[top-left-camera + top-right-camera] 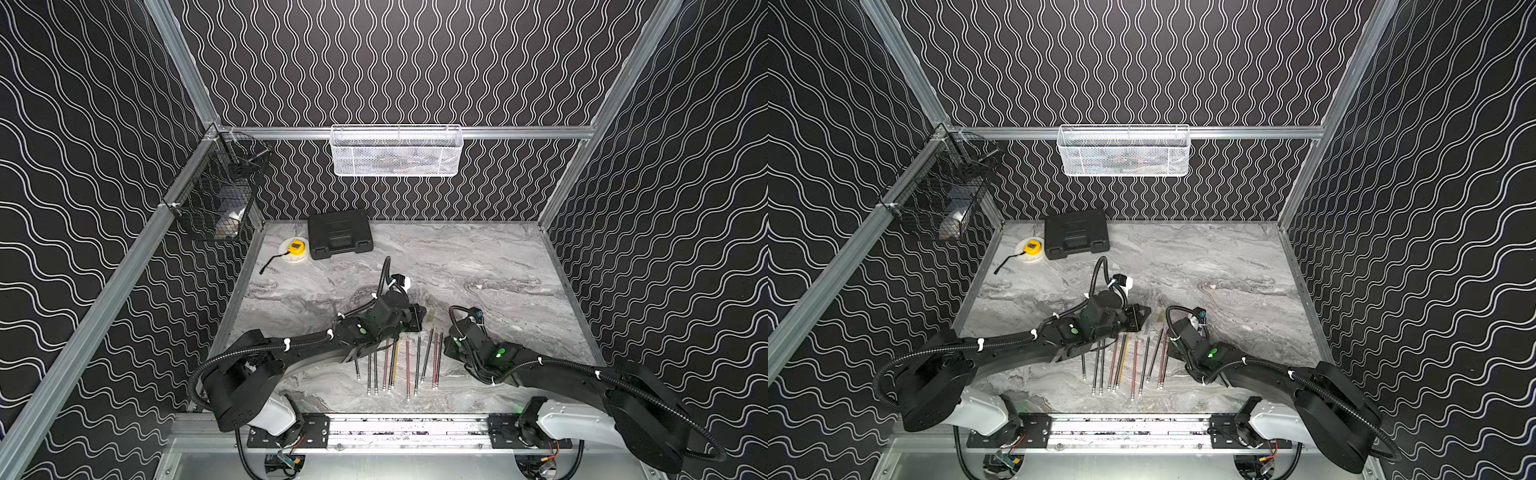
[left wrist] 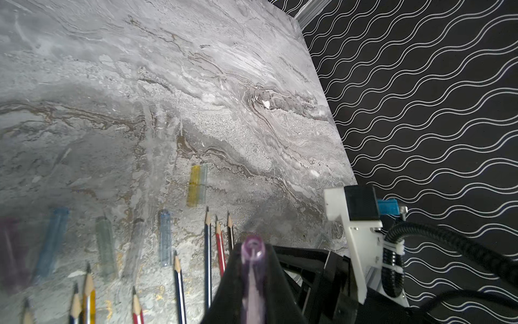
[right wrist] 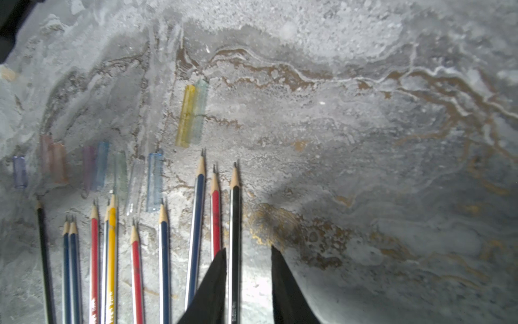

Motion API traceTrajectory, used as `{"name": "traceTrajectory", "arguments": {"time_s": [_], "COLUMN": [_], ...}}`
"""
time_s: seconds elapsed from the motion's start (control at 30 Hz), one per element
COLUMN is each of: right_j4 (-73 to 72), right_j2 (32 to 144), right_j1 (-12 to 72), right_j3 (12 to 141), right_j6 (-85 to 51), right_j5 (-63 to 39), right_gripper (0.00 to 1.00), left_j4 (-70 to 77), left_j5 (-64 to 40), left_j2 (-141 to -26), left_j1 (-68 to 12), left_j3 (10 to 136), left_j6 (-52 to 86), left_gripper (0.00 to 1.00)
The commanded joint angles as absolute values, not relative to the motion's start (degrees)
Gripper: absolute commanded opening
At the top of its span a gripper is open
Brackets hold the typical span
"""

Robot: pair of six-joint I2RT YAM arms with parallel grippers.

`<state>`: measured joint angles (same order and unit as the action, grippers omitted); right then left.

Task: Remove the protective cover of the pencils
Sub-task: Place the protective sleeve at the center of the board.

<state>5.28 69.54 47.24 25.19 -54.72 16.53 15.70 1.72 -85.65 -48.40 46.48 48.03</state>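
A translucent purple plastic cap (image 2: 253, 280) is pinched by the left gripper (image 2: 253, 249); the right gripper (image 3: 248, 249) is spread over slender sharpened wooden pencils (image 3: 164, 252).

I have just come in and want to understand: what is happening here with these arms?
Two arms are uncapping pencils. They lie in a row on the table, tips bare, loose caps beyond them. The left gripper is shut on a purple cap. The right gripper's jaws stand open on either side of a black pencil at the row's end.
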Motion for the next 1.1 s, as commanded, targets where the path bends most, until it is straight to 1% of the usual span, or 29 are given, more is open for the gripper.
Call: {"name": "traceTrajectory", "arguments": {"time_s": [0.0,0.13,0.23,0.47,0.6,0.7,0.9,1.07], "right_j4": [5.07,5.74,6.11,9.18,11.22,11.75,12.69,11.90], "right_j2": [69.86,70.28,68.46,60.89,56.70,54.45,53.02,53.69], "right_j1": [47.29,47.22,47.26,47.09,46.63,46.28,46.03,45.80], "right_j3": [25.47,26.10,25.69,23.07,21.39,20.46,19.94,19.77], "right_j6": [-54.41,-54.32,-54.54,-56.39,-57.86,-58.01,-58.18,-58.07], "right_j5": [16.67,16.60,17.30,21.63,23.78,24.13,24.52,24.09], "right_gripper": [0.29,0.27,0.27,0.30,0.32,0.33,0.33,0.33], "left_j4": [15.65,15.74,13.83,7.20,0.05,-2.55,-5.41,-6.38], "left_j5": [2.73,2.12,1.63,0.07,1.90,3.26,7.28,8.59], "left_j2": [-86.61,-88.34,-90.88,-101.49,-108.26,-112.18,-114.83,-116.20], "left_j1": [-48.52,-48.86,-49.47,-51.91,-53.69,-54.25,-54.30,-54.25], "left_j3": [47.54,48.66,51.26,61.22,68.92,72.39,74.93,76.13], "left_j6": [47.02,46.50,45.23,41.71,39.84,39.44,39.33,38.94], "left_gripper": [0.06,0.07,0.07,0.06,0.06,0.06,0.05,0.05]}}
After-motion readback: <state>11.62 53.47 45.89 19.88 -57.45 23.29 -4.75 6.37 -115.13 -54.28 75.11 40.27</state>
